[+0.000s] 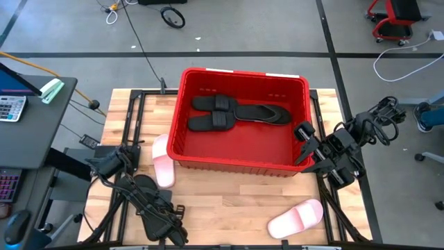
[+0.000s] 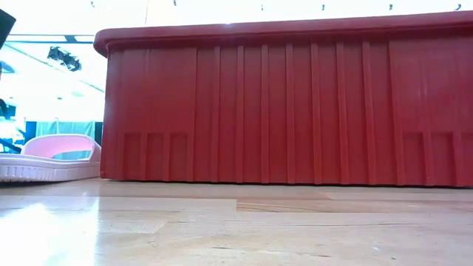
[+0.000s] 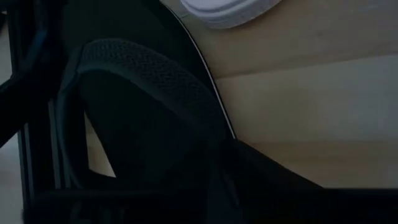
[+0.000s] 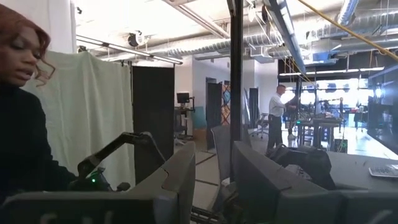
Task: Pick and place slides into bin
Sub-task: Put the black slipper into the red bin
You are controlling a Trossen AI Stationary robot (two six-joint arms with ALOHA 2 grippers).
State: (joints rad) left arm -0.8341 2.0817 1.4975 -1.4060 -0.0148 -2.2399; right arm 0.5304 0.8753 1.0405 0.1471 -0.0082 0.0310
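At table centre: large red ribbed plastic bin point(image 1: 239, 161), three black rubber slides point(image 1: 239, 112) already inside. Right gripper point(image 1: 310, 144) beside bin's right wall, jaws spread, empty. Left gripper point(image 1: 148, 201) low at table's near left, over black band-strapped slide point(image 3: 143, 118); jaw state cannot tell. Pale pink wide-band slide point(image 1: 162, 160) just ahead of left jaws, against bin's left wall; second pink slide point(image 1: 296, 217) near right arm. Judgement: slides light, flexible, slightly grippy; pinch sole edge or band.

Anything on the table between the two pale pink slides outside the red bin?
No: in the high view only bare wooden tabletop separates the pale pink rubber slide beside the red plastic bin's corner from the other pink slide nearer the front edge.
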